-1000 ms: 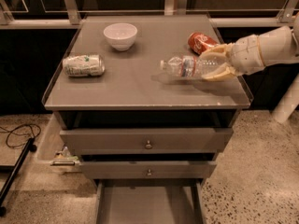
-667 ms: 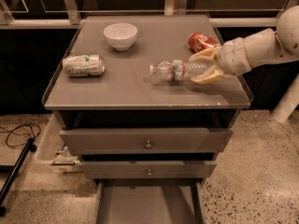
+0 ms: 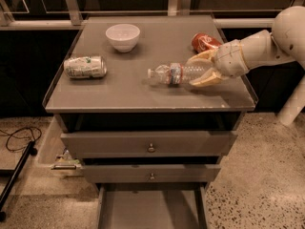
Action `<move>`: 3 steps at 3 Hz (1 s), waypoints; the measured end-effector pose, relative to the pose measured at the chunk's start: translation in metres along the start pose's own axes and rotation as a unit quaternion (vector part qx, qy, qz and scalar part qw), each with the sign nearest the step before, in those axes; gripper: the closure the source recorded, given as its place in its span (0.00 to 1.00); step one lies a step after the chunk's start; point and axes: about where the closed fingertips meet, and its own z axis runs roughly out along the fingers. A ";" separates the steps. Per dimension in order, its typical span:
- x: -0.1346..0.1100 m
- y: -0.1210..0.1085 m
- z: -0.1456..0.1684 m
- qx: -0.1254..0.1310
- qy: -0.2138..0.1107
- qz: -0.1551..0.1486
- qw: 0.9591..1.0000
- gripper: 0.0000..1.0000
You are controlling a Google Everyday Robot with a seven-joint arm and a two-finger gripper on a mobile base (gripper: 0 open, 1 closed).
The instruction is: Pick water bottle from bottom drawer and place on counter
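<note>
The water bottle (image 3: 177, 73), clear with a red-and-blue label and white cap, lies on its side over the right middle of the counter (image 3: 143, 94), cap pointing left. My gripper (image 3: 202, 70) comes in from the right and is opening around the bottle's base end, one tan finger behind it and one in front. The bottle looks at or just above the counter surface. The bottom drawer (image 3: 150, 209) is pulled out at the foot of the cabinet and shows as an empty grey tray.
A white bowl (image 3: 122, 36) stands at the back left. A silver-green can (image 3: 85, 67) lies on its side at the left. A red soda can (image 3: 205, 42) lies just behind my gripper. Two knobbed drawers (image 3: 151, 144) sit below the counter.
My gripper has carried the bottle to the left across the counter, further from the right edge, and it looks slightly lower.
</note>
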 end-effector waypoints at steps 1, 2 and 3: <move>0.000 0.000 0.000 0.000 0.000 0.000 1.000 0.51; 0.000 0.000 0.000 0.000 0.000 0.000 1.000 0.27; 0.000 0.000 0.000 0.000 0.000 0.000 1.000 0.03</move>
